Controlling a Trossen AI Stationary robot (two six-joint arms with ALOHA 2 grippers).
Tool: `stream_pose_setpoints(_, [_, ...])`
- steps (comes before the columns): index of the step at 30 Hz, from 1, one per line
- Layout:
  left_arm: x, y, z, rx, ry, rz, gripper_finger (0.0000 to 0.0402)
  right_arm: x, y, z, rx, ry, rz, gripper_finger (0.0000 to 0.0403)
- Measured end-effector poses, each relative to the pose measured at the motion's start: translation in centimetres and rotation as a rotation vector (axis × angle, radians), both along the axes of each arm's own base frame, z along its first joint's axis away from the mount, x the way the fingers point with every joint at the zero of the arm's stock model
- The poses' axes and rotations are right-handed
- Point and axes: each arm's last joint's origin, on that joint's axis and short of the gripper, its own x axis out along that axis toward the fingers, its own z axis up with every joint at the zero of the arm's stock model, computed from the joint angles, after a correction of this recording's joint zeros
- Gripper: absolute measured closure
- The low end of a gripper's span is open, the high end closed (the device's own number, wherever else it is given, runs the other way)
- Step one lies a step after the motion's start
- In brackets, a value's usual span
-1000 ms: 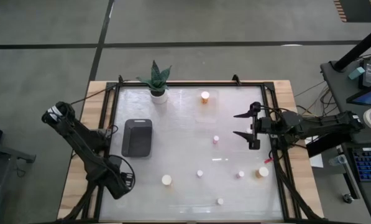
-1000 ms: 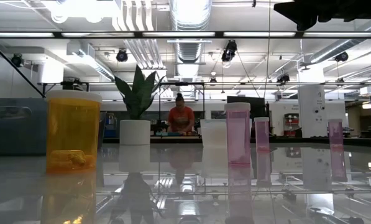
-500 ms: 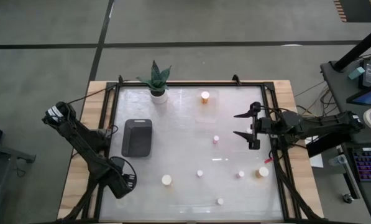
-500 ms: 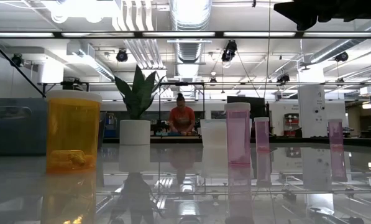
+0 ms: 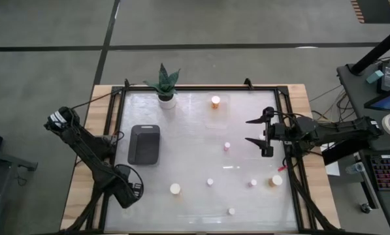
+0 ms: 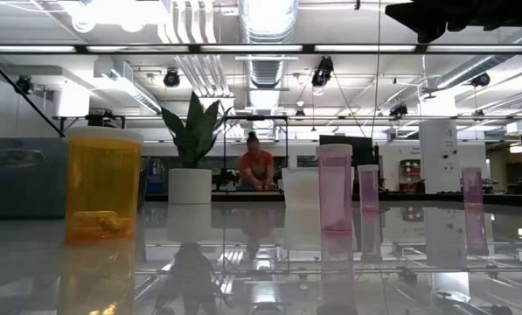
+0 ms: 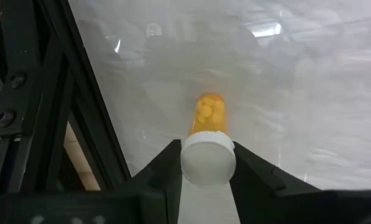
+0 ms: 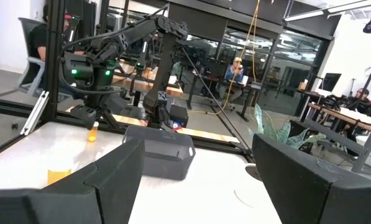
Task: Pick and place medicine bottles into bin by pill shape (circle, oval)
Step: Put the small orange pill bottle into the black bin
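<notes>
Both arms [image 5: 90, 153] were dark and slim, with black cables along them. The right gripper [image 5: 255, 130] had two pointed black fingers [image 8: 79, 186].

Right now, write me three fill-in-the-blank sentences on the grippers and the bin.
The left gripper grips an orange bottle by its ___ cap.
The right gripper hangs ___ over the table, holding nothing.
The dark bin lies nearer the ___ arm.
Missing words: white; open; left.

white table [image 5: 195, 137] carries medicine bottles [image 5: 215, 102], dark bin [image 5: 144, 143], plant pot [image 5: 166, 100].
</notes>
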Motion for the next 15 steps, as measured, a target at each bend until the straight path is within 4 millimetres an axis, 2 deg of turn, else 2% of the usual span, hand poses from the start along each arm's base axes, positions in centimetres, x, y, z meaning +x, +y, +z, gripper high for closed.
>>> stream_pose_setpoints(10, [0.0,0.0,0.1,-0.010,-0.007,-0.007,0.0314,0.0,0.0,0.0,0.000,0.000,0.000,0.0115])
stream_pose_setpoints(15, [0.9,-0.3,2.1,-0.078,-0.068,-0.029,0.0314,0.0,0.0,0.0,0.000,0.000,0.000,0.0115])
